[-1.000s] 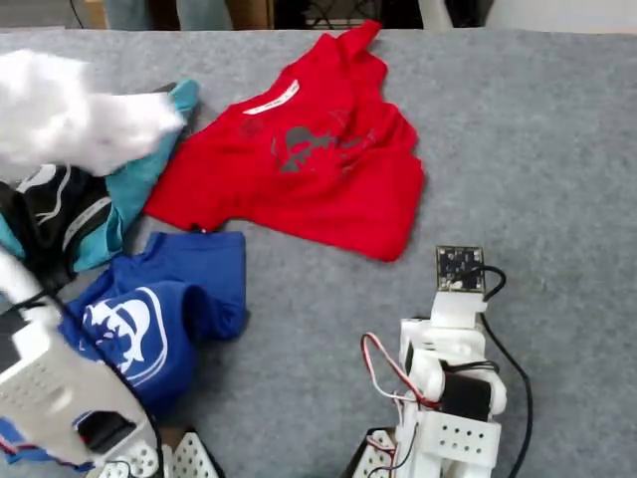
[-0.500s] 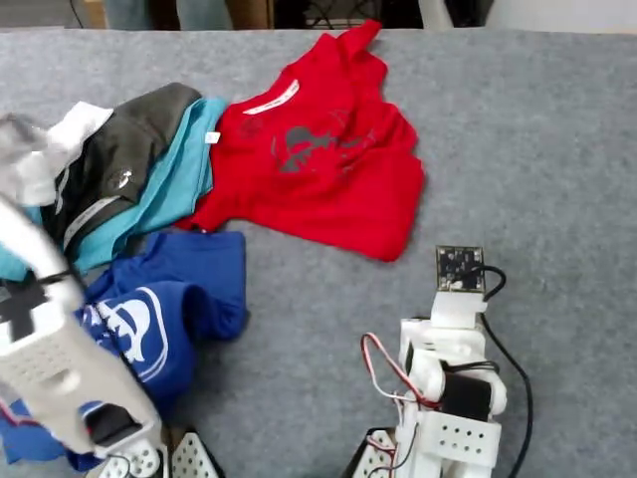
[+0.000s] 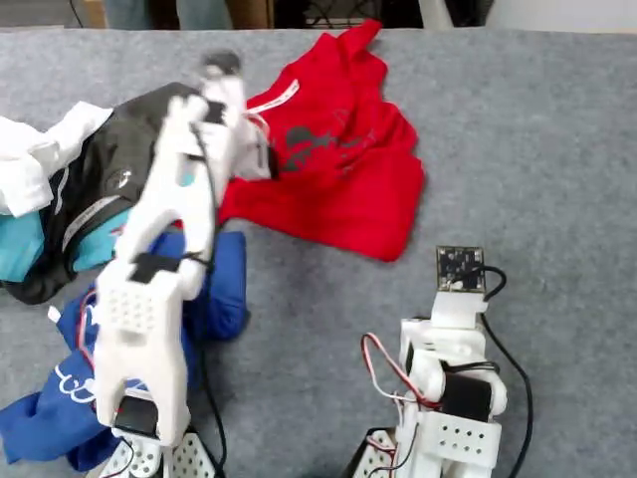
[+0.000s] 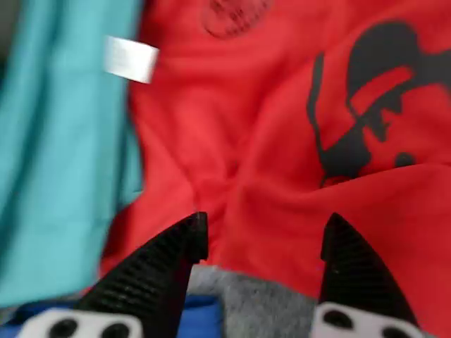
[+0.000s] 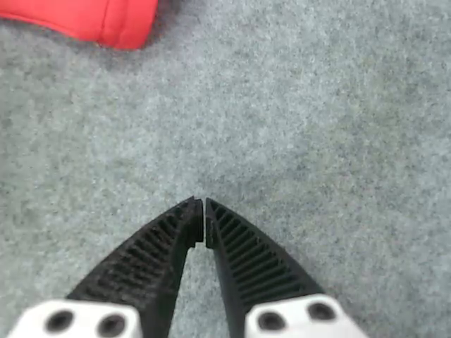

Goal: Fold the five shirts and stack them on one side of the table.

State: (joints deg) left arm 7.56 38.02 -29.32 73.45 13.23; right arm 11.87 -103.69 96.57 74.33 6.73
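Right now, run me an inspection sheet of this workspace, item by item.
Surface: grey mat covering the table.
Job's things: red shirt spread out; dark shirt, white shirt, teal shirt heaped at left; blue shirt crumpled by the left arm's base. None folded.
Clutter: nothing seen.
Grippers: left gripper open over the red shirt's edge; right gripper shut above the mat.
Cables: red-and-white wires and a black cable on the right arm.
Surroundings: wooden furniture beyond the far edge.

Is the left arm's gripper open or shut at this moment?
Open. The left gripper has its two black fingers wide apart over the red shirt, with nothing held between them.
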